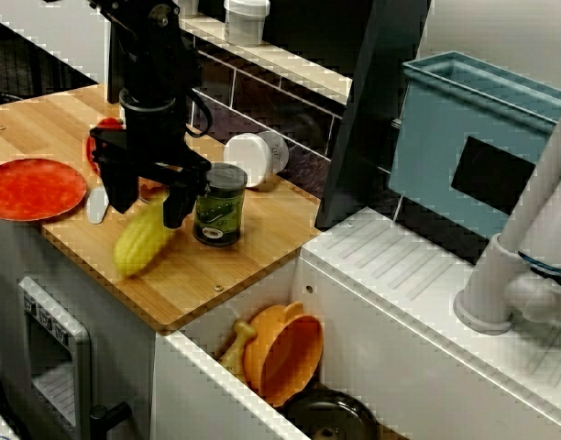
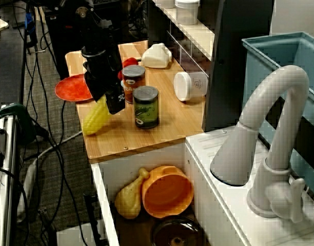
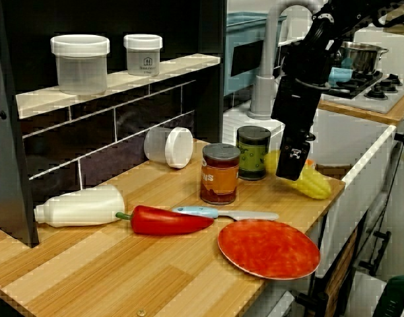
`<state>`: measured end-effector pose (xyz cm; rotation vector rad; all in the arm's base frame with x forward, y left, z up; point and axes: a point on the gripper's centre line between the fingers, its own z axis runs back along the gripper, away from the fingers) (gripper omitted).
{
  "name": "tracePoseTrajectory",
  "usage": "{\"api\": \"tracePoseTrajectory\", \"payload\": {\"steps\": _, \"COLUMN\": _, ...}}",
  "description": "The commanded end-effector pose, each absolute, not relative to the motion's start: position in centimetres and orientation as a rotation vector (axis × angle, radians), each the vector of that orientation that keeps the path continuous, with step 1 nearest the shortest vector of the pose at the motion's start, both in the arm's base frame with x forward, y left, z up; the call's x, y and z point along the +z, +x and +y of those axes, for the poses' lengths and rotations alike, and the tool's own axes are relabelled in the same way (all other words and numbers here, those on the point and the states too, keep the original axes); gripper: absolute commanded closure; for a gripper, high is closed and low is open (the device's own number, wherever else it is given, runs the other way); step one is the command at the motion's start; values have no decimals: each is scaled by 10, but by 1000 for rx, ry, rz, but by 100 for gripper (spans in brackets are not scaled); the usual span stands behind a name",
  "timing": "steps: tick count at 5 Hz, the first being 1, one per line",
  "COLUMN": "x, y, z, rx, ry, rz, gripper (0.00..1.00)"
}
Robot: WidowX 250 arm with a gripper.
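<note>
A black claw is open around the upper end of a yellow corn cob. The cob slants down below it, near the front edge of the wooden surface, just beside a green can.

A green-labelled can stands upright on the wooden table, with an orange-labelled can just beside it. Near them lie a red plate, a knife with a pale blue handle, a red pepper and a white bottle on its side. A white-lidded jar lies tipped over by the tiled wall. Two lidded containers stand on the shelf. In the sink are an orange bowl, a toy drumstick and a dark pot.
</note>
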<state>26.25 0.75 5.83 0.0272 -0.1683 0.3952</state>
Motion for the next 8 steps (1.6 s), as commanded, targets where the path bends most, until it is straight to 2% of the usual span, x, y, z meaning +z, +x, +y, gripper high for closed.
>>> {"api": "tracePoseTrajectory", "payload": {"steps": 1, "x": 73, "y": 261, "z": 16, "rx": 400, "ry": 18, "rz": -217, "gripper": 0}}
{"api": "tracePoseTrajectory", "payload": {"steps": 4, "x": 73, "y": 261, "z": 16, "rx": 400, "ry": 18, "rz": -217, "gripper": 0}}
{"api": "tracePoseTrajectory", "payload": {"steps": 5, "x": 101, "y": 257, "z": 23, "rx": 429, "ry": -11, "rz": -149, "gripper": 0}}
{"api": "tracePoseTrajectory", "payload": {"steps": 7, "x": 146, "y": 251, "z": 53, "rx": 438, "ry": -18, "rz": -116, "gripper": 0}}
{"api": "tracePoseTrajectory", "payload": {"steps": 8, "x": 144, "y": 244, "z": 84, "rx": 401, "ry": -7, "rz": -189, "gripper": 0}}
